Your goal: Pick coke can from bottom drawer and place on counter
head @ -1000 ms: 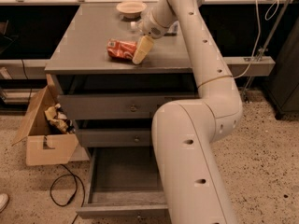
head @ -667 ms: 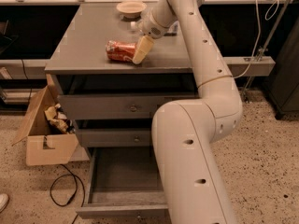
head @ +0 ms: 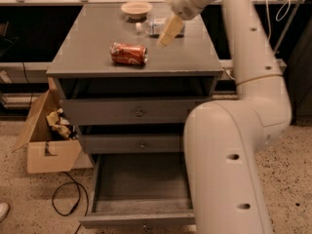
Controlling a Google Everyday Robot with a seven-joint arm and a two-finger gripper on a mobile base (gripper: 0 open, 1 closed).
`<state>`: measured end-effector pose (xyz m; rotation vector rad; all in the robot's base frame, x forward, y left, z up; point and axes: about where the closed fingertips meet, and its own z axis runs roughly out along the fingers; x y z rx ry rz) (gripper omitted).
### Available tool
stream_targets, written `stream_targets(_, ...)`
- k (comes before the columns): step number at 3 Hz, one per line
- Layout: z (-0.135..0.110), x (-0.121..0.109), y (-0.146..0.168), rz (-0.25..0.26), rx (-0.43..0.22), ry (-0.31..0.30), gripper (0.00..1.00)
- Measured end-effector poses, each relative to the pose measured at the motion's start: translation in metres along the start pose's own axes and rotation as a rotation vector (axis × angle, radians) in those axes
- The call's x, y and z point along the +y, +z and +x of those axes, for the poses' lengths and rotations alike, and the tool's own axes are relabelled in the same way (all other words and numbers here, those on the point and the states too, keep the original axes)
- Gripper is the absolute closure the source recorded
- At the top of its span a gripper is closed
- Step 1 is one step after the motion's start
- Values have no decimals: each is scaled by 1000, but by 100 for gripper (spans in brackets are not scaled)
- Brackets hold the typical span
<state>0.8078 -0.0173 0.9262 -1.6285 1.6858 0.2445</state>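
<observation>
The coke can (head: 128, 53) lies on its side on the counter (head: 92, 33), near the front edge, left of centre. My gripper (head: 167, 31) hangs above the counter, up and to the right of the can, apart from it, open and empty. The bottom drawer (head: 139, 179) is pulled out below, and its grained floor holds nothing. My white arm covers the right side of the cabinet and the drawer's right end.
A tan bowl (head: 136, 8) and a clear plastic water bottle (head: 152, 27) sit at the back of the counter, just behind my gripper. An open cardboard box (head: 44, 140) with crumpled paper stands on the floor at the left. A black cable (head: 66, 199) loops beside the drawer.
My gripper has moved up and to the right, away from the coke can. The can stays lying on the counter.
</observation>
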Motion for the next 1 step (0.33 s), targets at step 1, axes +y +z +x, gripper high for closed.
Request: stream_targets(1,17,-11,-68,95,-19,25,0)
